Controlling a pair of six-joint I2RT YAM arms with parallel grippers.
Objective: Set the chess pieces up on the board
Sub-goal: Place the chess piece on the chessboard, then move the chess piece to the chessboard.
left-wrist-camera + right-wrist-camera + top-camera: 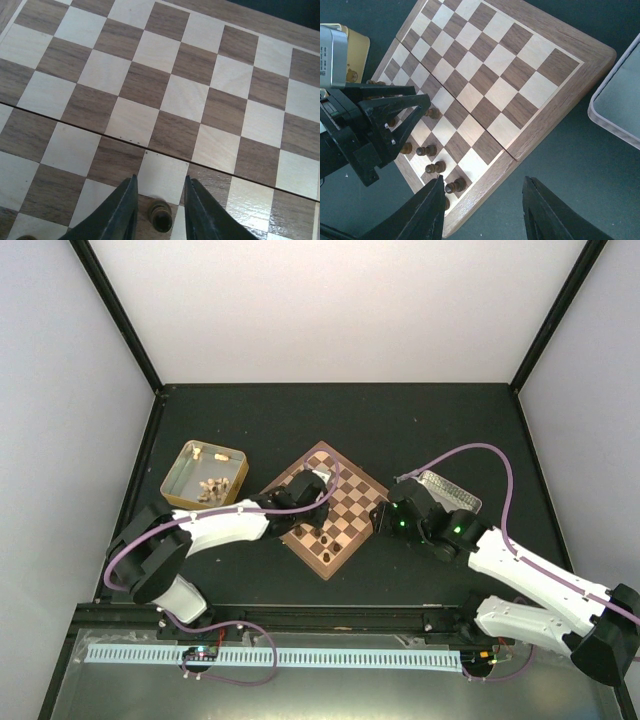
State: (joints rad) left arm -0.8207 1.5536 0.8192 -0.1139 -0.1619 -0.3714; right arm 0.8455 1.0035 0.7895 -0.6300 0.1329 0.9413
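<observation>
The board (345, 490) lies as a diamond on the dark table. Several dark brown chess pieces (320, 536) stand along its near-left edge and also show in the right wrist view (435, 167). My left gripper (309, 508) hangs low over the middle of the board. In the left wrist view it (159, 182) is open, with one dark pawn (161, 216) standing on the board (175, 95) between the fingers (122, 212), touching neither. My right gripper (376, 523) is open and empty above the board's near-right rim (540, 132); in its own view it (483, 178) is beside a dark pawn (456, 186).
A gold tray (187, 462) holding pale beige pieces sits left of the board. A silvery tray (447, 490) sits to the right, its corner in the right wrist view (620, 107). My left gripper's black body (375, 125) covers the board's left corner. Black frame rails bound the table.
</observation>
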